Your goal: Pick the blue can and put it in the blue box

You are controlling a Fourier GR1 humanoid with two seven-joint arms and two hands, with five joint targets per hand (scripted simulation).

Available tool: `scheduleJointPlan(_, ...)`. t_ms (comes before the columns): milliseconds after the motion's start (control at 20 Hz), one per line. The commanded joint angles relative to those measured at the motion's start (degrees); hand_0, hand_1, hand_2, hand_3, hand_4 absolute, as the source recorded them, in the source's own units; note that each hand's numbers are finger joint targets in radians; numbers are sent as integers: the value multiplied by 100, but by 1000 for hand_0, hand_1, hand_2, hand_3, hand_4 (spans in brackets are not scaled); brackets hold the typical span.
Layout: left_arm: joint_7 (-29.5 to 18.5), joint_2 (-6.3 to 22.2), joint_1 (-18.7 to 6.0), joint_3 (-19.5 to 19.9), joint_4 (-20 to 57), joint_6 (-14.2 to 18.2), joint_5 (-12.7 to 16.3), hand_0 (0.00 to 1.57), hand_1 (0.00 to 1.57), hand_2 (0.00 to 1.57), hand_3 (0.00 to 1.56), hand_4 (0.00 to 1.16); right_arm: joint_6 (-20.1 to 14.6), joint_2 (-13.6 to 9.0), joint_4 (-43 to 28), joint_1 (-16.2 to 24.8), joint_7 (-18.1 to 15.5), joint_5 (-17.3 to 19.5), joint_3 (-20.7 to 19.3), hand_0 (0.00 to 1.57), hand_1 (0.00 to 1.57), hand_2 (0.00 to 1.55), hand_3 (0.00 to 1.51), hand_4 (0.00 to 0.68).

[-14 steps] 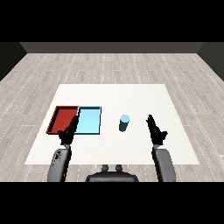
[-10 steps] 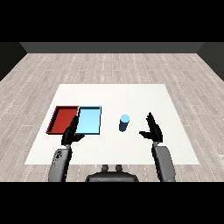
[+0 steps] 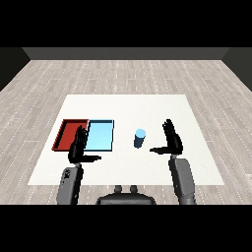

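Right hand open over white table; plank floor.

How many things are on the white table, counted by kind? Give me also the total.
Trays: 2, a red tray and a light blue tray, side by side.
Cans: 1, a blue can, standing upright to the right of the trays.
Total: 3

Blue can stands upright on the table, right of the light blue tray.
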Motion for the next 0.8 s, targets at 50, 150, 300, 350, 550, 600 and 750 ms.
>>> scheduleJointPlan(50, -368, -58, -72, -18, -42, -20, 18, 0, 0, 0, 0, 0, 231, -31, -216, 232, -271, -183, -58, 0, 0, 0, 0, 0)
scheduleJointPlan(150, -1125, -120, 116, -238, 477, 182, -31, 0, 0, 0, 0, 0, 332, -65, 501, -173, -471, -181, -136, 0, 0, 0, 0, 0)
scheduleJointPlan(300, -634, -53, 265, -81, -88, -118, 133, 0, 0, 0, 0, 0, 470, -370, 776, -366, -463, -309, -454, 0, 0, 0, 0, 0)
scheduleJointPlan(350, -509, 93, 121, 175, -62, -266, 436, 0, 0, 0, 0, 0, 261, -46, 545, -179, -497, -272, -243, 0, 0, 0, 0, 0)
scheduleJointPlan(550, -317, 82, -79, 120, -8, -116, 330, 0, 0, 0, 0, 0, 143, -165, 412, -307, -112, -307, -315, 0, 0, 0, 0, 0)
scheduleJointPlan(600, -883, 168, -244, 324, 717, -248, 320, 0, 0, 0, 0, 0, 137, -10, 900, -321, -540, -85, -157, 0, 0, 0, 0, 0)
scheduleJointPlan(750, -1015, 144, -12, 217, 707, -325, 263, 0, 0, 0, 0, 0, 359, -259, 1344, -852, -241, -472, -470, 0, 0, 0, 0, 0)
